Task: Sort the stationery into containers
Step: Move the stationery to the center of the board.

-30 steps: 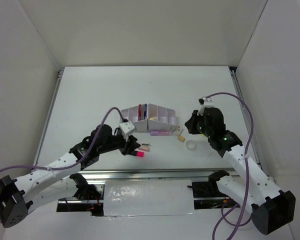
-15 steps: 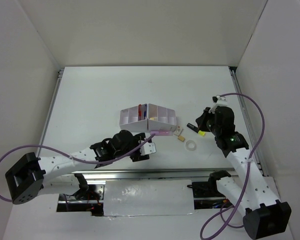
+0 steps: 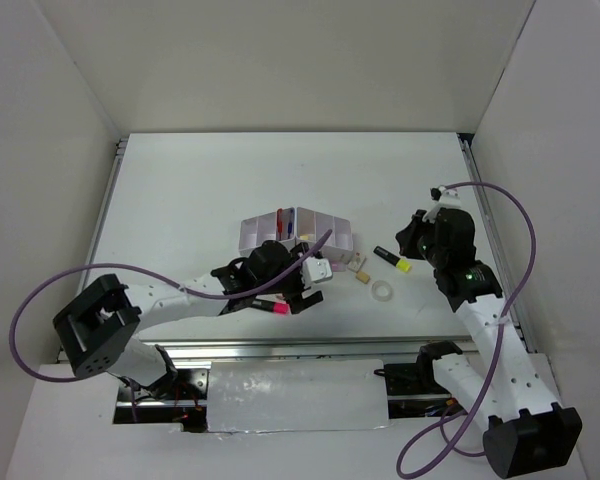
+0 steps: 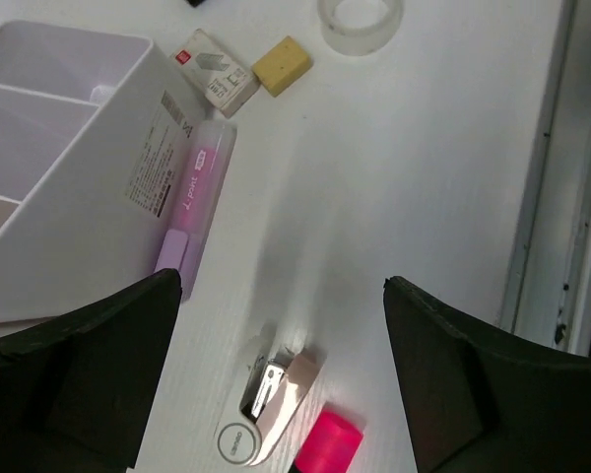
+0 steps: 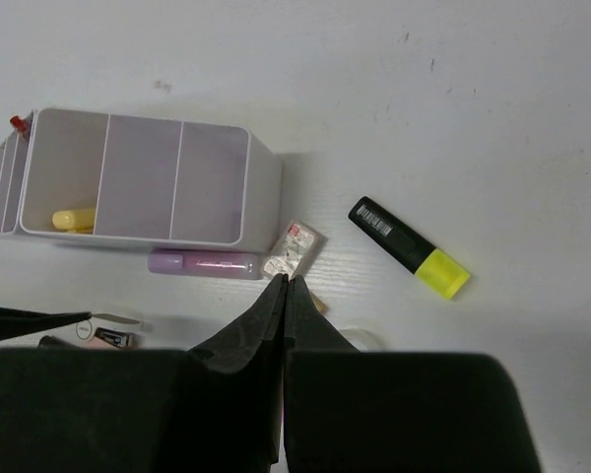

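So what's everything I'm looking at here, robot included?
organiser: one, white, mid-table; yellow item inside
purple marker: one, along the organiser's near wall
black-yellow highlighter: one, right of the organiser
black-pink highlighter: one, near table edge
tan eraser: one, by the marker's end
white-sleeved eraser: one, beside the tan one
tape ring: one, clear, near the erasers
cream item: one, beside the pink cap
left gripper: black, open, empty
right gripper: black, shut, empty
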You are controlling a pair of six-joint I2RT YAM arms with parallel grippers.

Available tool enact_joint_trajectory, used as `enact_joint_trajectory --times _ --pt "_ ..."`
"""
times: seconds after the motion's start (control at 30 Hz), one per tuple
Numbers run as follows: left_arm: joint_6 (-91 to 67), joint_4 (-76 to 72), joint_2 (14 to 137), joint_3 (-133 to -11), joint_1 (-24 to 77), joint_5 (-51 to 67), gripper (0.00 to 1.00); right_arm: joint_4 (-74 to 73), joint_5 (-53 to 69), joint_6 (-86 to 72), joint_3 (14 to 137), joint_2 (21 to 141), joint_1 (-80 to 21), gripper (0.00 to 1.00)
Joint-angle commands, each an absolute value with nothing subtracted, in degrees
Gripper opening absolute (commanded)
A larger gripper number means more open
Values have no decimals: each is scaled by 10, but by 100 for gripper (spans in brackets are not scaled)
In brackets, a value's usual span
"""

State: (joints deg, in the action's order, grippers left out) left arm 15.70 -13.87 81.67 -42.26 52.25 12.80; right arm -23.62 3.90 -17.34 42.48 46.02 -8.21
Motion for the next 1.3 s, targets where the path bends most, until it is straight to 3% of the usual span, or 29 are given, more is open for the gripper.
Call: enact_joint_trajectory --times 0.0,0.13,0.33,0.6,0.87,1.27 --pt "96 -208 848 -447 519 81 96 -239 43 -173 458 466 -76 0" --pt "16 -264 838 -422 532 14 96 -243 38 -168 470 472 -76 0" --pt "-163 -223 848 -428 591 -206 99 -246 30 -161 477 476 -73 0" --pt "-259 -243 858 -396 589 -232 99 -250 25 -162 475 471 -70 0" --pt "-258 -315 884 -380 586 -222 99 -268 20 -156 484 462 -69 0" --pt "-314 -315 941 -404 522 -151 99 -287 24 -155 494 458 -69 0"
